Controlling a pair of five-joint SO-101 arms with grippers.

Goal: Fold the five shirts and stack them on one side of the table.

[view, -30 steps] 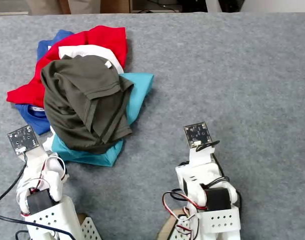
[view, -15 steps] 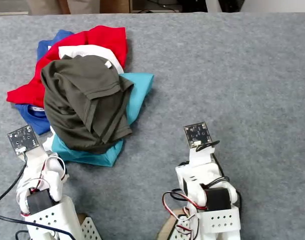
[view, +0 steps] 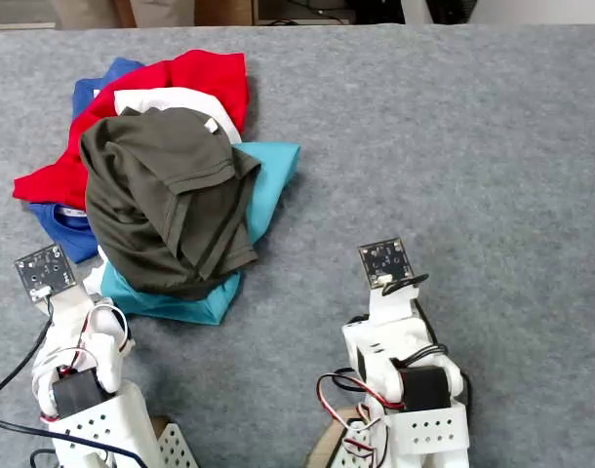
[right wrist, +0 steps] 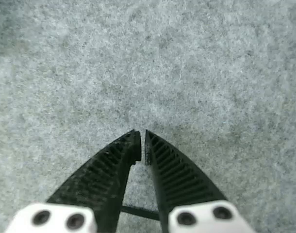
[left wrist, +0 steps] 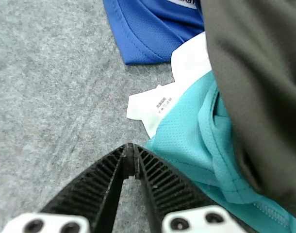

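Left wrist: shirts (left wrist: 196,126) beside end effector (left wrist: 131,151)

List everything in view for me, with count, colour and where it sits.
dark olive shirt: one, olive-grey, crumpled atop the pile near the left arm
teal shirt: one, teal, under the olive one
white shirt: one, white, under the olive one, far side
red shirt: one, red, beneath the white one
blue shirt: one, blue, low in the pile, outer edge
table: one, grey felt-like top
left gripper: one, black, shut, empty, beside the teal shirt
right gripper: one, black, shut, empty, over bare table
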